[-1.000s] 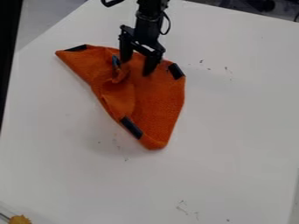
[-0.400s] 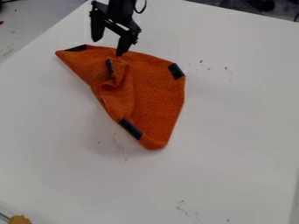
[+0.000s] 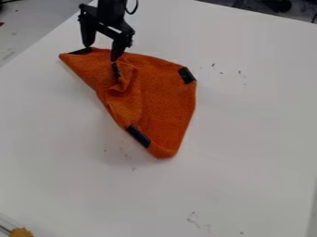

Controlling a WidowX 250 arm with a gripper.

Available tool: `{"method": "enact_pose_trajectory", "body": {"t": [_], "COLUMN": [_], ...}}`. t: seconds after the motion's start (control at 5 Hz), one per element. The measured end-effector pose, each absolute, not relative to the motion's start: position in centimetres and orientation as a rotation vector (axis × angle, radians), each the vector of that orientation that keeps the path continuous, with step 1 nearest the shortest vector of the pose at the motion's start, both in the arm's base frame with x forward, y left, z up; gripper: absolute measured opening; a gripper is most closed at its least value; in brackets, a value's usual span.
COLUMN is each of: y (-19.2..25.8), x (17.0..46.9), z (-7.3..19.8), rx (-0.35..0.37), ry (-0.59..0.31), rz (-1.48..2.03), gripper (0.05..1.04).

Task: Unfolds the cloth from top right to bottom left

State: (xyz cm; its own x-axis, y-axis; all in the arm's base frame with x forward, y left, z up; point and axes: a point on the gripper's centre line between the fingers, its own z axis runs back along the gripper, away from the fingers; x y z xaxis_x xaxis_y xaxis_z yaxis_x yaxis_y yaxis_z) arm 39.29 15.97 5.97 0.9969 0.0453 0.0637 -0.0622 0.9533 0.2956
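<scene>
Claw (image 3: 101,53) is open, fingers apart w/ nothing gripped, tips over the far L part of the orange cloth (image 3: 164,95); can't tell if they touch. Cloth lies part-folded on the bench (image 3: 248,139), twd its far L corner, w/ dark patches

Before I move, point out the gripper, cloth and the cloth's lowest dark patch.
Gripper (image 3: 101,53), camera view: between fingertips.
Cloth (image 3: 164,106), camera view: orange right-hand part.
Lowest dark patch (image 3: 138,136), camera view: its middle.
</scene>
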Motion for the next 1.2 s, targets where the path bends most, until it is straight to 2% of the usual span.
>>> {"method": "enact_pose_trajectory", "body": {"t": [0.2,0.6,1.0,1.2], "y": [15.4,15.0,14.5,14.4], "x": [39.7,40.6,40.5,40.5], "z": [4.3,4.3,2.9,2.4], "rx": [0.248,0.228,0.211,0.201], "ry": [-0.058,-0.083,-0.052,-0.045], "rz": [0.050,0.059,0.056,0.055], "gripper": [0.999,0.999,0.999,0.955]}}
